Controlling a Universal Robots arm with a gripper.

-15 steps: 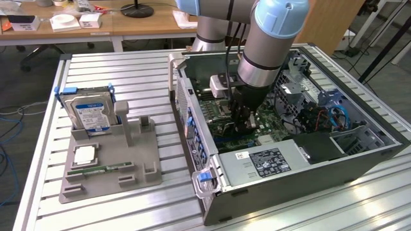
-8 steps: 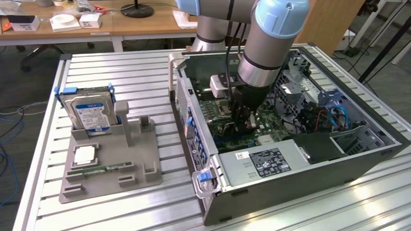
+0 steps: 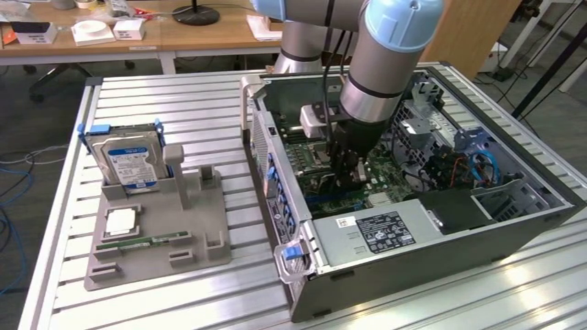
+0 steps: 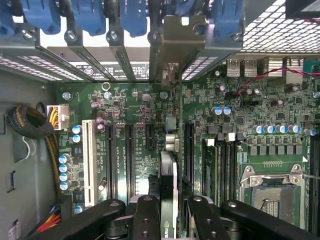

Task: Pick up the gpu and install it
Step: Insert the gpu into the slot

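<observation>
In the exterior view the arm reaches down into the open computer case (image 3: 513, 213), which lies on its side on the slatted aluminium table (image 3: 183, 302). The pincer (image 3: 347, 180) is low inside the case, just above the green motherboard (image 3: 390, 184), with the silver-grey power supply (image 3: 385, 230) close on its near side. Blue cables (image 3: 482, 165) run beyond it toward the exterior view's right. Well apart from the pincer, toward the exterior view's left, a grey parts holder (image 3: 197, 234) stands on the table. It carries an upright hard drive (image 3: 133, 159) with a blue-white label, a processor chip (image 3: 122, 221) lying flat, and a narrow memory stick (image 3: 147, 242) in a slot. What the pincer grips is hidden by its own black body here.

In the wrist view the black fingers (image 4: 145, 220) stand on both sides of the gpu (image 4: 168, 185), seen edge-on as a thin dark card running straight out from the pincer (image 4: 168, 220). The fingers are clenched on the gpu. Its silver end bracket (image 4: 182, 35) stands at the far end, against the case's rear wall, among the blue slot latches (image 4: 82, 15). Below the card lies the motherboard (image 4: 135, 100). To one side of the pincer sit black expansion slots (image 4: 129, 160) and a white slot (image 4: 89, 162); to the other side sits the empty processor socket (image 4: 272, 192). Whether the card's edge is seated in a slot I cannot tell.
</observation>
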